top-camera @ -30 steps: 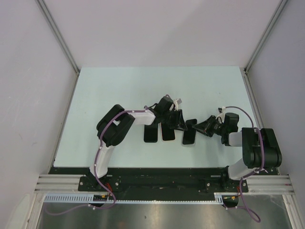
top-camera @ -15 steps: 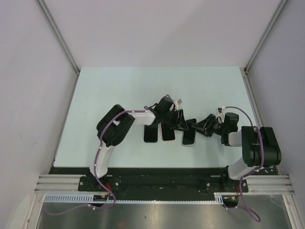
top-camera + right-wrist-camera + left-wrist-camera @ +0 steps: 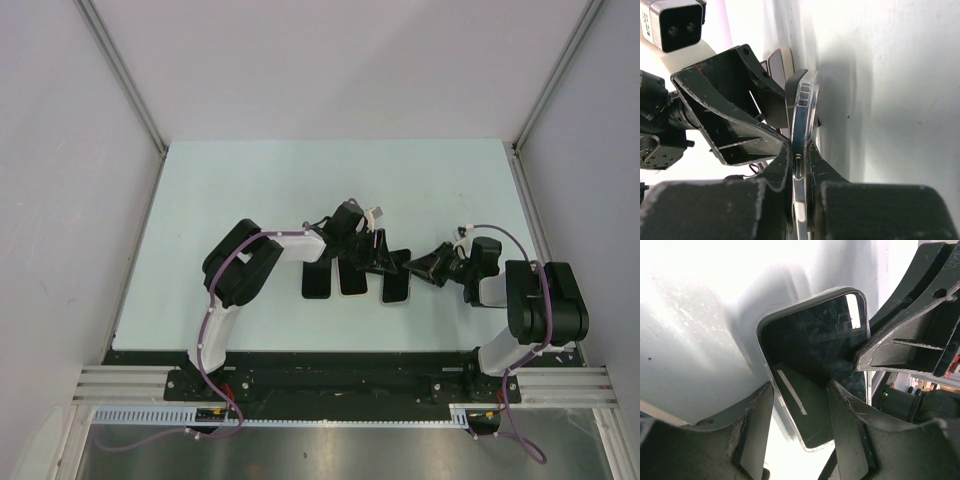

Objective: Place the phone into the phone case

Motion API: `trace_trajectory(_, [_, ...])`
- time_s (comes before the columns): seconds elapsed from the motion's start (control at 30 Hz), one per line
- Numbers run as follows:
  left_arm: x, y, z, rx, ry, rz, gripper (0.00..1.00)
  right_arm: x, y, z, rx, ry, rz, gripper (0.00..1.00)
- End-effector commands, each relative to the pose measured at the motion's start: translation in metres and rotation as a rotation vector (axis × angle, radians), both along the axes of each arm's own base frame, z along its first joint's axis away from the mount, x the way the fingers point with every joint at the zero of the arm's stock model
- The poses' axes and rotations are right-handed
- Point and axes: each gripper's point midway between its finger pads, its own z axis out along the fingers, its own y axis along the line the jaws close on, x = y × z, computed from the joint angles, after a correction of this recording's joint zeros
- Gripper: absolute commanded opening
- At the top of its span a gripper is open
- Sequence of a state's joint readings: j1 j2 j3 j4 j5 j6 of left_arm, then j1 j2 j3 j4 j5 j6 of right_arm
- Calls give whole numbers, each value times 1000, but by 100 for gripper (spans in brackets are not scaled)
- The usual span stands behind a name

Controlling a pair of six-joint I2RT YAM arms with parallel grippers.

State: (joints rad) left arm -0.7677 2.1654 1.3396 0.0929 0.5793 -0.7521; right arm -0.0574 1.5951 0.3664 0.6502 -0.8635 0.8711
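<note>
Pale table (image 3: 250, 190); phone (image 3: 803, 102) pinched edge-on in right claw (image 3: 799, 152).

Table (image 3: 250, 180): pale green, matte
Walls (image 3: 330, 60): plain white, on three sides
Base rail (image 3: 340, 372): black, along near edge

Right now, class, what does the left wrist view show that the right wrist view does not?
Only the left wrist view shows the phone face-on, its dark screen ringed by a pale rim, with the left pincer open over its near end. Only the right wrist view shows the clear case edge-on, pinched in the right pincer, plus the camera on the left wrist. Both show the pale table and the two pincers meeting at the phone.
</note>
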Motion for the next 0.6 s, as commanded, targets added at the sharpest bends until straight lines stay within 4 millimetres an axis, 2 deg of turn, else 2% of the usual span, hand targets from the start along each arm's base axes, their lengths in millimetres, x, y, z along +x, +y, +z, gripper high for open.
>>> trace_trajectory(0.0, [-14, 5, -24, 85, 22, -10, 54, -4, 11, 21, 47, -70, 76, 0])
trace_trajectory(0.1, [-14, 6, -25, 86, 22, -9, 55, -3, 7, 17, 1, -66, 60, 0])
trace_trajectory(0.2, [-13, 5, -24, 85, 21, -9, 55, -3, 6, 17, -9, -67, 59, 14])
trace_trajectory(0.23, [-13, 5, -24, 85, 23, -10, 55, -4, 6, 17, -9, -59, 60, 25])
trace_trajectory(0.33, [-14, 5, -24, 84, 24, -11, 55, -4, 5, 10, -39, -47, 64, 43])
trace_trajectory(0.5, [-15, 4, -24, 82, 25, -12, 55, -2, 7, -2, -99, -39, 77, 41])
trace_trajectory(0.57, [-14, 5, -21, 77, 23, -13, 56, 0, 7, -4, -120, -36, 71, 33])
